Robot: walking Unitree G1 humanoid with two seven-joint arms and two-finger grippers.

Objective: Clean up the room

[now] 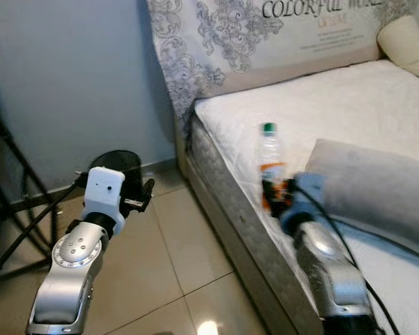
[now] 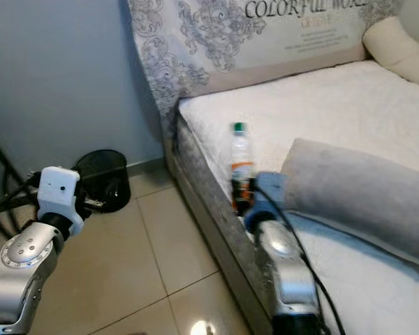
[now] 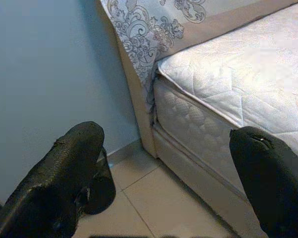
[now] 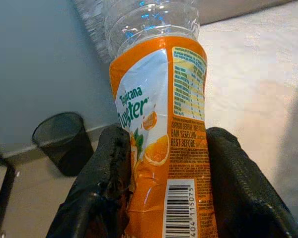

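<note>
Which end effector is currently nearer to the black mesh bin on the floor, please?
Left. The left end effector hovers open just in front of the black mesh bin; the right end effector is over at the bed, clamped on the orange-labelled bottle.

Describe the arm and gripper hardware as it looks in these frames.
Both arms are silver metal with rounded joint housings; the left arm has a round cap ringed with small screws. The left gripper has a white boxy wrist module and two thick, matte black, rough-textured fingers. The right arm has a black cable along it and a blue piece at the wrist. The right gripper has the same black fingers.
</note>
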